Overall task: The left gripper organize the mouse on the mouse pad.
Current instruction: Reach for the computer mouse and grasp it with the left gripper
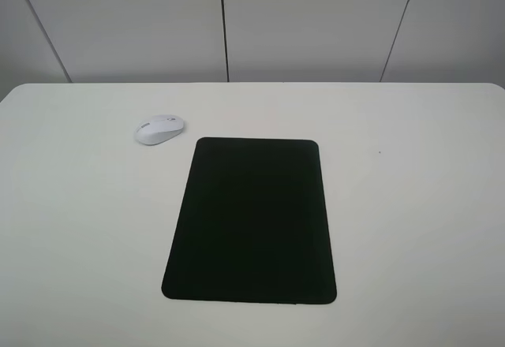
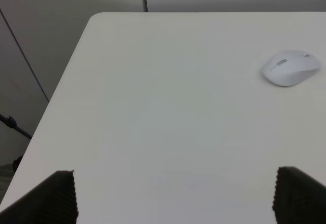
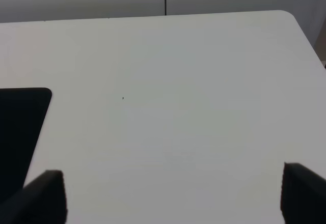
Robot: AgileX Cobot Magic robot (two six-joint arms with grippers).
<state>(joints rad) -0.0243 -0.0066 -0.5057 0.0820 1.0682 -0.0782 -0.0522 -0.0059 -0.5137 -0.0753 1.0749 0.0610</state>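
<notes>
Table [image 1: 410,229]: white, rounded far corners, grey wall panels [image 1: 316,24] behind it. Neither arm shows in the high view, only in the wrist cams.

Pad [image 1: 251,219]: black, flat, approx. mid-table, long side running near to far. Nothing on it. One rounded corner also shows in the right wrist cam [image 3: 20,132].

Mouse [image 1: 159,129]: white, on bare table, just beside the pad's far-left corner but not touching it. So it's off the pad, a strip of white between them. Lies roughly crosswise to the pad's long side.

Left gripper [image 2: 173,175]: released, fingers [image 2: 56,198] spread wide w/ only bare table between them. Mouse [image 2: 291,67] sits well ahead of the tips, toward the far edge, and off the gripper's centre line, about in line w/ one finger rather than the gap. Well apart, no contact. Cam looks obliquely across the table toward the wall, and the table's left edge and far-left corner are in shot. The tips don't touch the table: well above it.

Right gripper [image 3: 173,173]: also released, fingers wide, nothing held. Faces across the table's right half toward the wall, pad corner off to its inner side.

Speck [image 1: 379,153]: tiny dark dot on the table right of the pad, also in the right wrist cam [image 3: 123,98].
</notes>
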